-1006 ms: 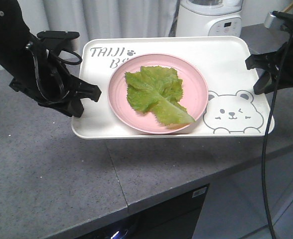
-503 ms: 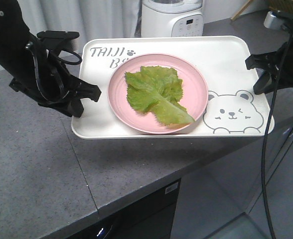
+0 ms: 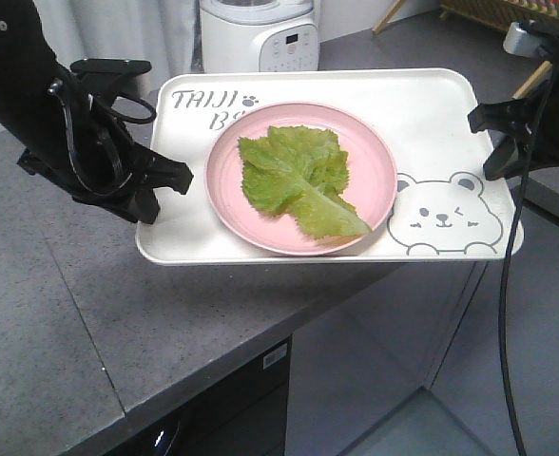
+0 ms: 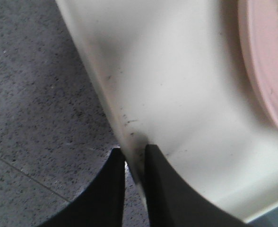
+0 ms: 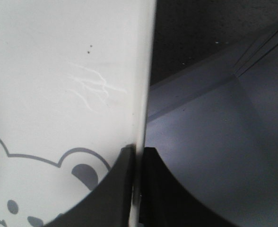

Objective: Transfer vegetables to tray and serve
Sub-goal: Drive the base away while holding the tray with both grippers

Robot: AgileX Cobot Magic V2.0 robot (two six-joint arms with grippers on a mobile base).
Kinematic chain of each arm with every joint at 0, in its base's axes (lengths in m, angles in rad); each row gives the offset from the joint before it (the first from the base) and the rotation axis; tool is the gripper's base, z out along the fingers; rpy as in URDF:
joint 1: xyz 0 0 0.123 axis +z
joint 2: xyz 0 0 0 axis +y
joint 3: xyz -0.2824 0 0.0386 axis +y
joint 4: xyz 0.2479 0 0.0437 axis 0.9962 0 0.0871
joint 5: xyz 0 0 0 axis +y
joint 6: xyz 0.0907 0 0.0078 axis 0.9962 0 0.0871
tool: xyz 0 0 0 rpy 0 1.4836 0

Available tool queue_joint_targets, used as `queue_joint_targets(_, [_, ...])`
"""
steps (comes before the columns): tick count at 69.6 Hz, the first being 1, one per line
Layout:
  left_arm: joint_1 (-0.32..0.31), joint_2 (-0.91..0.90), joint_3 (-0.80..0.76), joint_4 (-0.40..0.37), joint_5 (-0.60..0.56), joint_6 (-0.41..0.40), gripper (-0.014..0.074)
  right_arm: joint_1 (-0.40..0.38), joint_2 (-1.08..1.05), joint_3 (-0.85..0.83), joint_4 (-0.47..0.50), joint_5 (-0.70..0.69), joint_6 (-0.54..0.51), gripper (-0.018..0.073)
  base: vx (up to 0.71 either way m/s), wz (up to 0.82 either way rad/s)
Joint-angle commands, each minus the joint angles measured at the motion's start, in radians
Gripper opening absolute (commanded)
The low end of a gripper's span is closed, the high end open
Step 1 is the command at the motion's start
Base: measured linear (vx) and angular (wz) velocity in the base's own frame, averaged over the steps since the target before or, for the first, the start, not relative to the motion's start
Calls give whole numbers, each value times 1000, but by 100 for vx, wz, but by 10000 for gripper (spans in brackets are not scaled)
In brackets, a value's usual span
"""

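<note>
The left gripper [image 4: 135, 158] is clamped on the left rim of the tray [image 3: 422, 114], and the right gripper [image 5: 138, 156] on its right rim. The lettuce leaf [image 3: 294, 176] lies on the pink plate [image 3: 379, 166], which stands in the middle of the tray.

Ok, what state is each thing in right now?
lettuce leaf: lying flat on the plate.
plate: sitting on the tray.
tray: held roughly level, gripped at both ends.
left pincer: shut on the tray's rim.
right pincer: shut on the tray's rim.
white appliance: upright on the counter.
</note>
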Motion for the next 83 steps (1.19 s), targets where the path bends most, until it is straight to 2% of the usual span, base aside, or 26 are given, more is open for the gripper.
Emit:
queue_joint_targets(1, [-20,-53,-30,-72,-18,28,-6,5,-57,-27,74,19,-15,-6,0,-28])
queue_joint_targets(83, [-20,-53,-30,-72,-18,28,-6,5,-57,-27,74,19,-15,-6,0,-29])
